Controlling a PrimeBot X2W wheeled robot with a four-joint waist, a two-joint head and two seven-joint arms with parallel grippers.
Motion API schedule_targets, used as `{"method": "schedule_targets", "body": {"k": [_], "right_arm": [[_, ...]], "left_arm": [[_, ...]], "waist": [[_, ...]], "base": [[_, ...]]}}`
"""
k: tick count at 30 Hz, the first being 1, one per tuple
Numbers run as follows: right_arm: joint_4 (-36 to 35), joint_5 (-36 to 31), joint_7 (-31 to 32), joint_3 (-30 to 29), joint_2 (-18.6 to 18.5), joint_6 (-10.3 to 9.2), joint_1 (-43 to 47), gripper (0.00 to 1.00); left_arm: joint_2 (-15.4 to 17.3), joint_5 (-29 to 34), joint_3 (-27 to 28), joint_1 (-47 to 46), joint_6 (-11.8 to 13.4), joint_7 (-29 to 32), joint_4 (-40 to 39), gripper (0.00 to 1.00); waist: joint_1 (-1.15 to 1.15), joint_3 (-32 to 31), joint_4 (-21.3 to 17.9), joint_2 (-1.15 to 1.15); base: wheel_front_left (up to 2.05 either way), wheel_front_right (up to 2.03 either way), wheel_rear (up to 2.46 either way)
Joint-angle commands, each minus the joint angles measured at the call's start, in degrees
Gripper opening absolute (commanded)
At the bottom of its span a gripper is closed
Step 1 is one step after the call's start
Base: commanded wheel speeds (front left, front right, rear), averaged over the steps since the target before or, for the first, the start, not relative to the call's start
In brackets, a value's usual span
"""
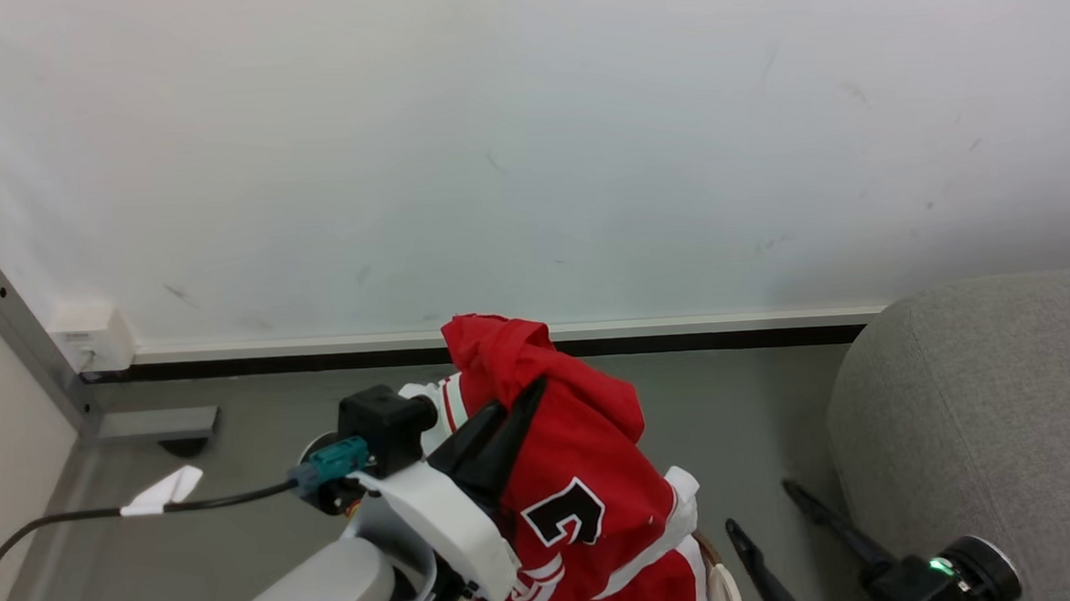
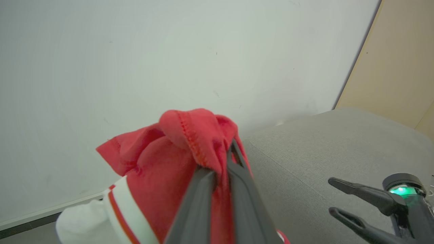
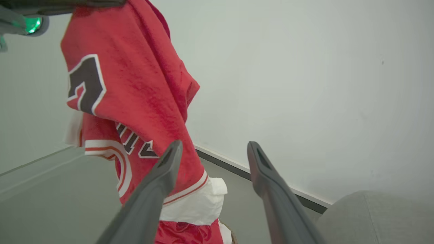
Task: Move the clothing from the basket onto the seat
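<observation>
L claw (image 1: 522, 406) is shut tight on a bunched fold of the red soft sports top w/ white stripes & black number (image 1: 580, 463). It holds the top up high so it hangs long, bottom end down by the white plastic basket w/ brown rim (image 1: 724, 593). R claw (image 1: 761, 506) is wide open & holds nothing. Big grey cloth seat (image 1: 989, 405) is off to the right. There's bare grey floor (image 1: 742, 409) between & a wall (image 1: 527, 154) close behind.
</observation>
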Motion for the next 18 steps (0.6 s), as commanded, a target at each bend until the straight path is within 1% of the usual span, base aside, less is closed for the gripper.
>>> {"method": "schedule_targets", "body": {"k": [1,4,7,8,11,14,18], "right_arm": [[1.4,1.1,0.0,3.4,-1.2,-0.14,-2.8,1.0],[4.1,1.4,0.0,9.7,-2.7,-0.14,-7.2,1.0],[7.0,0.6,0.0,15.5,-3.4,-0.14,-10.7,1.0],[7.0,0.6,0.0,15.5,-3.4,-0.14,-10.7,1.0],[9.6,1.1,0.0,19.7,-3.0,-0.14,-13.4,1.0],[11.2,0.6,0.0,20.9,-1.7,-0.14,-15.7,1.0],[13.5,-0.9,0.0,19.4,0.9,-0.14,-17.5,1.0]], "left_arm": [[-0.3,0.2,-0.1,-0.5,-0.1,0.2,-0.2,0.0],[-0.9,0.3,-0.5,-1.1,-0.3,0.5,-0.1,0.0],[-1.3,0.4,-0.9,-1.5,-0.5,0.7,0.0,0.0],[-1.3,0.4,-0.9,-1.5,-0.5,0.7,0.0,0.0],[-1.9,0.7,-1.3,-2.2,-0.8,1.1,0.1,0.0],[-2.4,0.8,-1.8,-2.5,-1.0,1.3,-0.1,0.0],[-3.0,0.8,-2.4,-2.8,-1.2,1.7,-0.7,0.0]], "waist": [[0.0,0.0,0.2,0.0],[0.0,-0.1,0.5,0.0],[0.0,-0.3,0.9,0.0],[0.0,-0.3,0.9,0.0],[0.0,-0.4,1.3,0.0],[0.0,-0.5,1.5,0.0],[0.0,-0.4,1.7,0.0]], "base": [[0.0,0.0,0.0],[0.0,0.0,0.0],[0.0,0.0,0.0],[0.0,0.0,0.0],[0.0,0.0,0.0],[0.0,0.0,0.0],[0.0,0.0,0.0]]}}
